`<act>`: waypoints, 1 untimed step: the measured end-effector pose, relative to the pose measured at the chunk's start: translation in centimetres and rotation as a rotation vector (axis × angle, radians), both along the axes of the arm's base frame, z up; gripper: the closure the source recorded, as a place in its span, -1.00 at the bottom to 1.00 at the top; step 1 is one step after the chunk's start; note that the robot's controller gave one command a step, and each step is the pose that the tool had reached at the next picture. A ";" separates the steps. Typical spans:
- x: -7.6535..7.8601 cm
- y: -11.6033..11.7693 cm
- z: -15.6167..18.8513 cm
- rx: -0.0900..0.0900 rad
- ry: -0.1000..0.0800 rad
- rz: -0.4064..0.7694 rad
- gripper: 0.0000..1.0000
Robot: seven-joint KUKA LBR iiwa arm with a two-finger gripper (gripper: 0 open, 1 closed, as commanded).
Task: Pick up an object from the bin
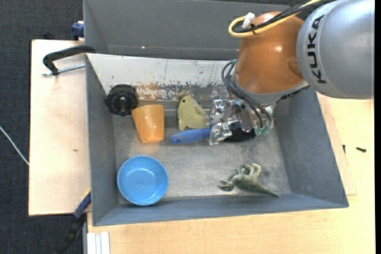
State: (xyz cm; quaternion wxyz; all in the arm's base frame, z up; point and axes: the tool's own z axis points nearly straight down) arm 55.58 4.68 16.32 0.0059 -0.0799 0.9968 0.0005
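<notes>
Showing KUKA arm [333,38], pincer [218,129] beside blue handle [188,137]

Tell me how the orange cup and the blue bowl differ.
The cup is orange, the bowl blue. The cup is narrow and deep; the bowl wide and shallow. The cup sits nearer the back wall, the bowl in the view's lower-left corner. Both are plain round vessels.

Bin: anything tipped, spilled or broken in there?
Nothing spilled or visibly broken. The orange cup near the back wall appears to lie on its side, and the green toy dinosaur at the front lies flat rather than standing. The blue bowl sits upright. The gripper hangs at one end of the blue-handled tool.
</notes>
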 end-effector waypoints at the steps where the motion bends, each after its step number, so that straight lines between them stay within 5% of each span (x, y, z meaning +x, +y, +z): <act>1: 0.2 0.1 3.8 0.000 0.003 -0.001 1.00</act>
